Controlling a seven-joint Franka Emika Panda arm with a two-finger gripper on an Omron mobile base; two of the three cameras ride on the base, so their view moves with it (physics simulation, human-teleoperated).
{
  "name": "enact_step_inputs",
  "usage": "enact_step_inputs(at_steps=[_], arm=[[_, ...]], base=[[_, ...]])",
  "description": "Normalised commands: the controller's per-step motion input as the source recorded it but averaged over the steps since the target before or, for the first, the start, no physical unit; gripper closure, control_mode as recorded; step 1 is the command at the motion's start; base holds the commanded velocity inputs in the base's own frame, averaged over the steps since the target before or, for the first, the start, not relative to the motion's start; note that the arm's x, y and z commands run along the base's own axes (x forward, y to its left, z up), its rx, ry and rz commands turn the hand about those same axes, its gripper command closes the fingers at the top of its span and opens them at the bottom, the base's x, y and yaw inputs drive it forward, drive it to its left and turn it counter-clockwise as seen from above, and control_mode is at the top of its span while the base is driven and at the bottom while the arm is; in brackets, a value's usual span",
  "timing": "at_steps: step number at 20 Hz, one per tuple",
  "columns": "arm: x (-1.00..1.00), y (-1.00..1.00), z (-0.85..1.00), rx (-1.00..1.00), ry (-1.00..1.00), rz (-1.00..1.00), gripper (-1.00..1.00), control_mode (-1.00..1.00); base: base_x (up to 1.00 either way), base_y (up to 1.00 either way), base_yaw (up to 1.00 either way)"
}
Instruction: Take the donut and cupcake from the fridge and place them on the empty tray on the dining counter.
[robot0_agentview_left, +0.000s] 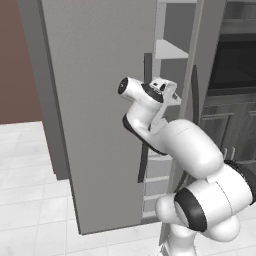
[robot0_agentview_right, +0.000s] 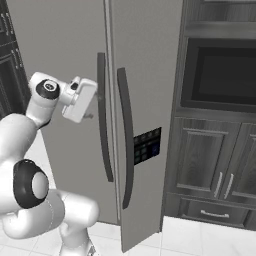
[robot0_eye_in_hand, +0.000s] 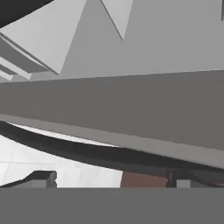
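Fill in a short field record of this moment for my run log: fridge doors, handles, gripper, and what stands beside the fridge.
fridge: tall, grey, two doors
left door: shut
right door: swung open, white shelves showing in the gap
handles: long, dark, curved; left handle, right handle
gripper: at the left handle, jaws wide, gripping nothing
donut and cupcake: cannot tell from these views
beside fridge: dark cabinets with a built-in oven
floor: white tiles
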Motion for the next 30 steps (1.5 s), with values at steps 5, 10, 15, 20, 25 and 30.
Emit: enact_step_inputs(at_steps=[5, 10, 15, 20, 25, 30], arm=[[0.45, 0.0, -0.07, 0.0, 0.08, 0.01, -1.0, -1.0], [0.59, -0.04, -0.25, -0.01, 0.04, 0.05, -1.0, -1.0], [0.47, -0.24, -0.32, -0.03, 0.02, 0.0, -1.0, -1.0], [0.41, -0.38, -0.19, -0.02, 0.07, 0.0, -1.0, -1.0], [0.24, -0.48, -0.1, -0.01, 0.08, 0.0, -1.0, -1.0], [0.14, -0.5, -0.14, -0.01, 0.12, 0.0, -1.0, -1.0]], base=[[0.0, 0.0, 0.0], [0.0, 0.0, 0.0], [0.0, 0.0, 0.0], [0.0, 0.0, 0.0], [0.0, 0.0, 0.0], [0.0, 0.0, 0.0]])
